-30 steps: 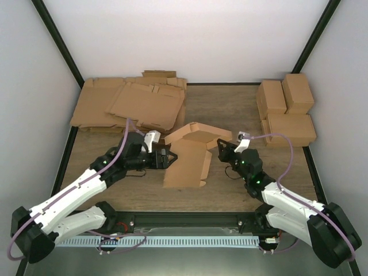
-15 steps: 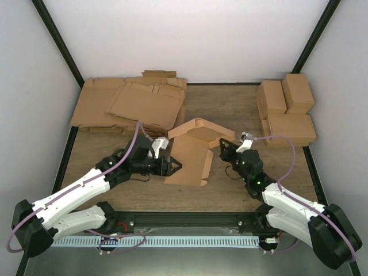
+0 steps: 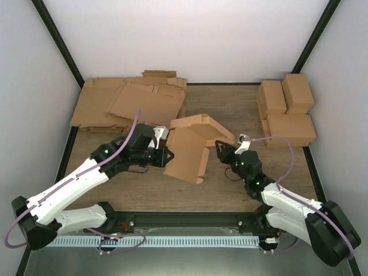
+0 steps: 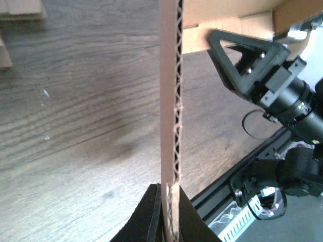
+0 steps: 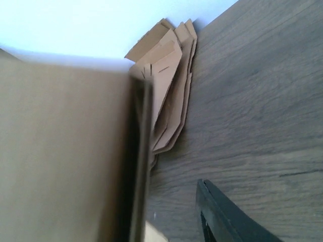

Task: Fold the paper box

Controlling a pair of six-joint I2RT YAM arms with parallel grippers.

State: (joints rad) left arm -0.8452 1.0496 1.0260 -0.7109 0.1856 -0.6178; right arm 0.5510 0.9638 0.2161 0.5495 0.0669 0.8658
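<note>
- The paper box (image 3: 190,150), a small brown corrugated cardboard blank with creased panels, sits mid-table between the 2 arms. It is only partly shaped: the far panels are bent into a low ridge and 1 broad panel slopes down toward the near edge.
- No closed oblong form shows yet. By my reading the sides still have to be squared and the end flaps tucked, so most of the folding remains.
- The left gripper (image 3: 167,155) has its jaws together, clamped on the left edge of the sloping panel. The left wrist view shows the corrugated edge pinched between its 2 black fingers (image 4: 151,217).
- The right gripper (image 3: 221,146) is at the box's right end with its jaws apart. The right wrist view shows bare wooden table (image 5: 242,101) between the cardboard and 1 finger (image 5: 227,219), so no grip is visible there.
- Against 1 second ago: the left jaws were open beside the panel and have now closed on it, the right jaws have loosened, and the near panel has tilted up.
- At the back are a pile of wide flat brown cardboard sheets (image 3: 129,103) on the left and 3 closed brown cardboard boxes (image 3: 287,109) on the right.
</note>
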